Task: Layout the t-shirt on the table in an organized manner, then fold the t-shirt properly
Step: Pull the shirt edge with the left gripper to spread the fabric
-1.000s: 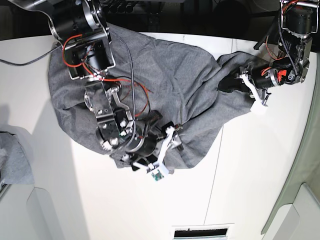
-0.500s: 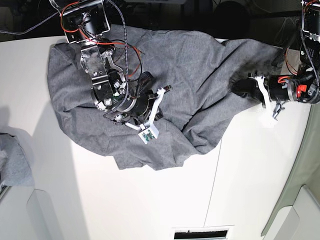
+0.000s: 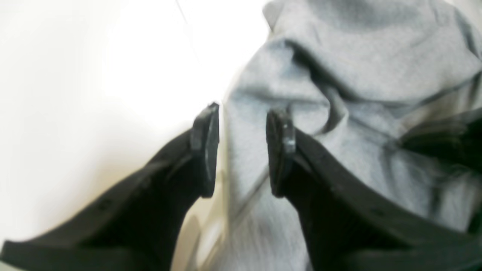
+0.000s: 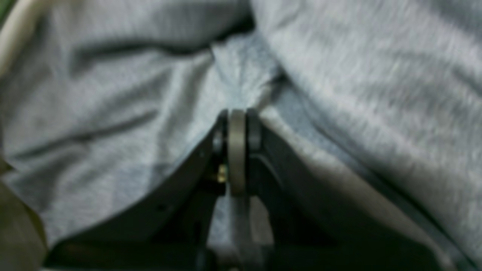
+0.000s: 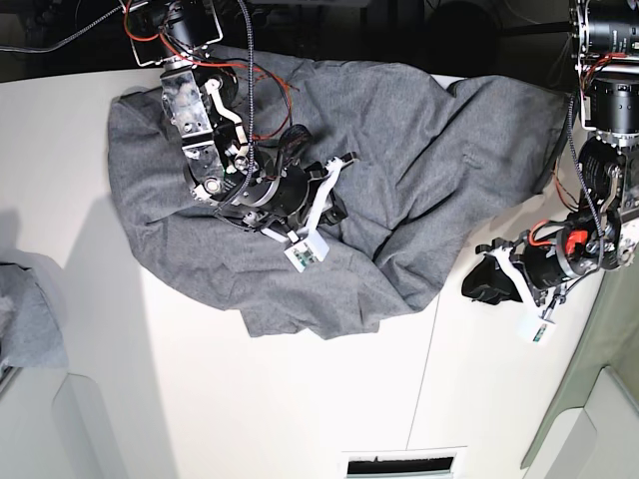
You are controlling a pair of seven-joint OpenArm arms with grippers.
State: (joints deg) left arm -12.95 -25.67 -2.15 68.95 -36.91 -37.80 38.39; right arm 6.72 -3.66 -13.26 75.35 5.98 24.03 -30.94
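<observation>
- The t-shirt (image 5: 399, 150), heather grey, lies crumpled across the upper half of the base view, spread from upper left to upper right on the white table (image 5: 300, 399), with folds and ridges running through its middle.
- Its lower edge sags to a rounded lobe just below frame centre; a thin dark seam line (image 5: 424, 389) in the tabletop runs down from there toward the bottom edge.
- The right gripper (image 5: 334, 205) sits left of centre in the base view, held above the table with a fold of the cloth. In the right wrist view its jaws are drawn together with a thin fold of the t-shirt (image 4: 339, 75) pinched between the pads (image 4: 237, 150), fabric bunching upward from the tips.
- The left gripper (image 5: 489, 284) is at the right of the base view, well above bare table just beside the shirt's right edge.
- In the left wrist view the left gripper (image 3: 241, 146) has its jaws standing apart, with a clear gap between the two dark pads; grey cloth (image 3: 339, 75) shows through the gap and fills the upper right, bright table the upper left. Nothing is clamped between them.
- A smaller bunch of grey cloth (image 5: 25, 319) lies at the left edge of the base view, well apart from the shirt.
- A pale grey-green panel (image 5: 599, 369) shows at the lower right.
</observation>
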